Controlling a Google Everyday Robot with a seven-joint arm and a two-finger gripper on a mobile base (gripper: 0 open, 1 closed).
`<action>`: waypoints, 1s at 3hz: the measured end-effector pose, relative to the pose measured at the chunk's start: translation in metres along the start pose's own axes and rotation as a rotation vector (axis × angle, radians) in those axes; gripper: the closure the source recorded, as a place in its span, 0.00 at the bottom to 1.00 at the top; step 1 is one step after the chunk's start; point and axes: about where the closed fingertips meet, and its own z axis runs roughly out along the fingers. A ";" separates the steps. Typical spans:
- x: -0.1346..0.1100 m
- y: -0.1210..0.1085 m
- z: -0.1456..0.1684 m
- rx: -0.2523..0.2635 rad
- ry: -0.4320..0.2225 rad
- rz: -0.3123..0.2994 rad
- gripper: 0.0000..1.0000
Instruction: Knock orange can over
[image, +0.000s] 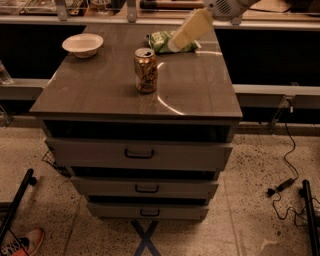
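The orange can (145, 70) stands upright near the middle of the dark tabletop (100, 95), its silver top and pull tab facing up. My gripper (182, 36) reaches in from the upper right and hangs above the back of the table, in front of the green snack bag (161, 41). It is to the right of and behind the can, not touching it.
A white bowl (83, 45) sits at the back left of the tabletop. The table is a drawer cabinet with three drawers (139, 154). A cable and plug (283, 185) lie on the speckled floor at right, black stand legs (17, 202) at left.
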 end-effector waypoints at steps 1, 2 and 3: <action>-0.024 -0.005 0.010 0.025 -0.090 0.020 0.00; -0.023 -0.006 0.009 0.028 -0.085 0.018 0.00; -0.012 0.009 0.044 -0.008 -0.183 0.085 0.00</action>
